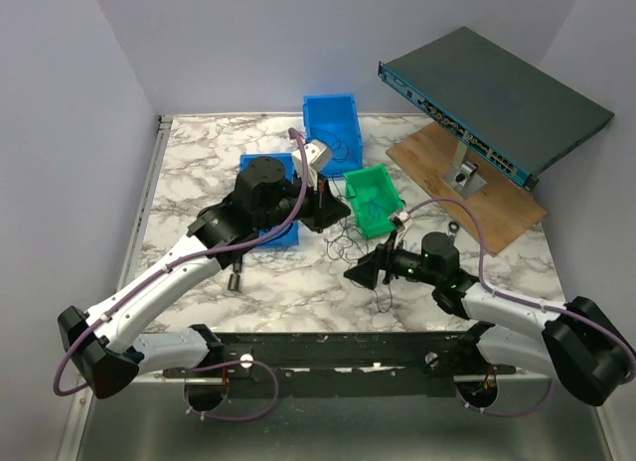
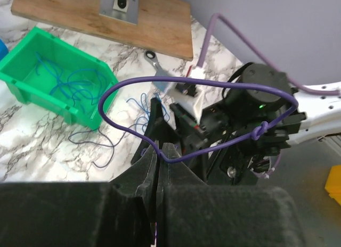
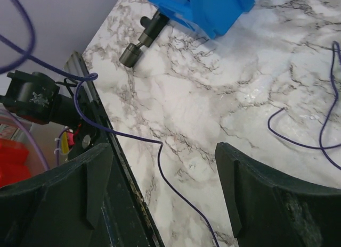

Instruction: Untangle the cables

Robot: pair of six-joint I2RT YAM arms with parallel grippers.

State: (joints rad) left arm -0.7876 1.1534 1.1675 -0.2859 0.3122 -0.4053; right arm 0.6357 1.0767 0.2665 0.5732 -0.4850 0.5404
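Marble table (image 1: 298,292) is carrying everything: a grey network switch (image 1: 497,93) is sitting tilted on a stand over a wooden board (image 1: 437,168) at far right, with a blue bin (image 1: 333,118) at far centre and a green bin (image 1: 376,188) just right of and nearer than it. Left gripper (image 2: 160,151) is reaching in beside the green bin, fingers pressed together and pinching one violet-blue strand (image 2: 213,84). That strand is arching off the pinch in a wide loop and running into a small knot (image 2: 258,131) in front of the right arm. Right gripper (image 3: 162,151) is hovering low over bare marble near centre, jaws standing wide apart and gripping nothing, one wire passing under the gap. The cables (image 1: 343,244) are lying mostly between the two grippers, some coiling inside the green bin, others sprawling on the marble just beside it. Handling, as I'm judging it: near weightless, limp but holding curl, slippery, and likely cinching the knot tighter if yanked. Best hold is looking like a straight run just beside the knot, pinched at the fingertips and eased slowly away from the left pinch.
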